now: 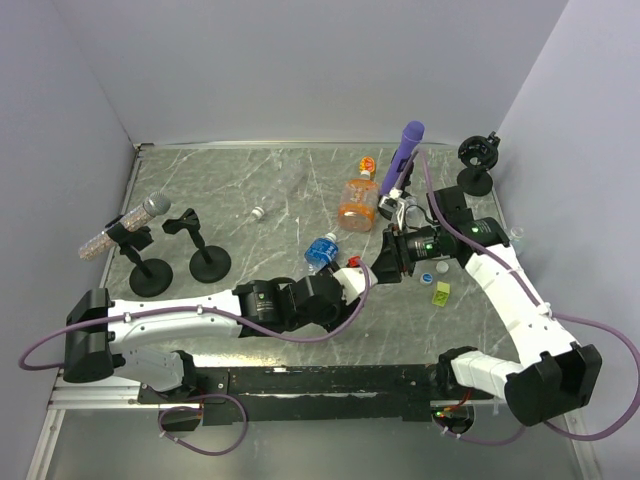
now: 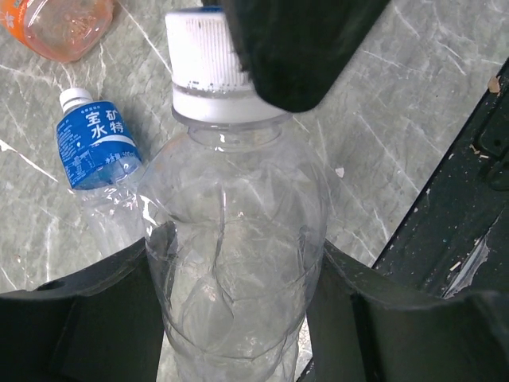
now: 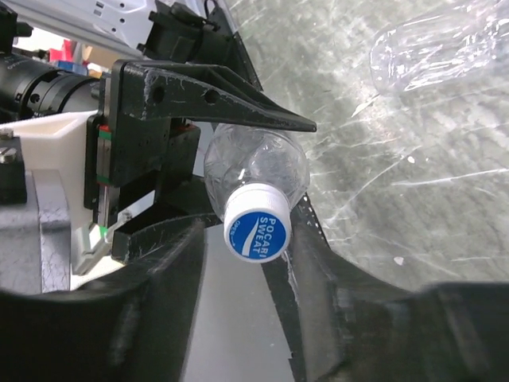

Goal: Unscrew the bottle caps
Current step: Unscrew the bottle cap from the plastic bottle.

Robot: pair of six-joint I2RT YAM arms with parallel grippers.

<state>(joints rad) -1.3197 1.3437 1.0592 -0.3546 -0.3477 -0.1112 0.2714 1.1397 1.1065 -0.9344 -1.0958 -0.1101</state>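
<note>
The left gripper (image 2: 235,267) is clenched round the belly of a clear bottle (image 2: 231,199), held just right of the counter's (image 1: 250,180) middle. It should grip firmly without crushing, with the twist square to the neck. The white Pocari Sweat cap (image 3: 256,224) sits between the part-open right gripper's (image 3: 253,232) fingers, and I cannot tell whether they pinch it.

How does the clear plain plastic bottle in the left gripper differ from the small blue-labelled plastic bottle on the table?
The clear plain plastic bottle has no label; the small blue-labelled plastic bottle carries a blue one. The plain bottle is clamped in the left gripper; the labelled bottle lies free on the table. Both are transparent, with white caps on.
</note>
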